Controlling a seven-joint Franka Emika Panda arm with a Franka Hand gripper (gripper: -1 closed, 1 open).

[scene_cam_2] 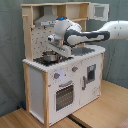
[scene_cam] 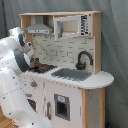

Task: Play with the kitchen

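Note:
The kitchen [scene_cam: 75, 95] is a white and light-wood toy unit with a grey sink [scene_cam: 72, 74], a black faucet [scene_cam: 83, 59], a hood [scene_cam: 39, 30] and an upper shelf. In the second exterior view its oven door [scene_cam_2: 64, 95] faces the camera. My gripper [scene_cam_2: 54, 48] hangs over the stovetop, at the side of a small metal pot [scene_cam_2: 49, 58]. In the first exterior view the gripper [scene_cam: 34, 62] sits at the stove end, partly hidden behind my own arm.
My white arm [scene_cam_2: 95, 35] reaches across the counter from the second exterior view's right. A wooden floor [scene_cam_2: 100, 110] lies around the kitchen. A grey curtain [scene_cam: 115, 45] hangs behind it.

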